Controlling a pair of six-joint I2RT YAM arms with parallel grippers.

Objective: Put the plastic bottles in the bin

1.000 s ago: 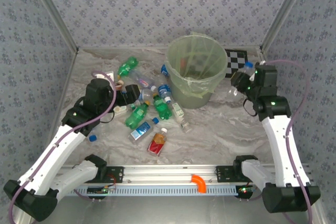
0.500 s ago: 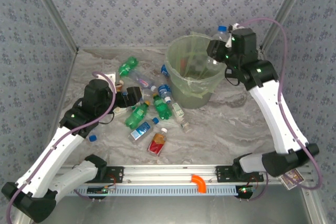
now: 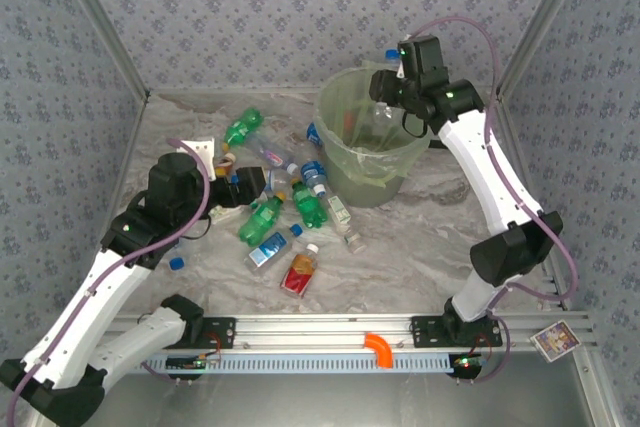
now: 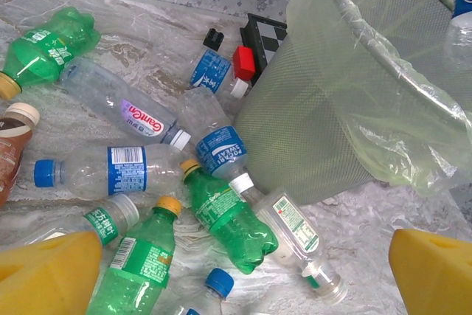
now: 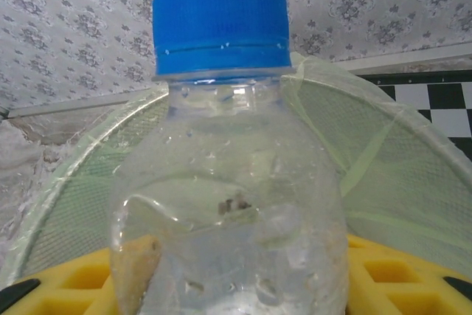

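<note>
Right gripper [image 3: 388, 97] clamped on clear blue-capped bottle [image 5: 228, 204], cap up, held above bin's mouth. Left gripper [image 3: 246, 185] spread wide, low over loose bottles [image 4: 221, 212] left of bin.

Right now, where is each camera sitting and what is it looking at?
Top external: above and behind, looking down at the table, bin and scattered bottles; left arm and right arm show.
Left wrist: low over bottles, facing the bin's wall; its yellow fingers show.
Right wrist: by the bin's rim, facing the clear bottle clamped between its fingers.
Shared: top and right wrist both show that bottle.
</note>
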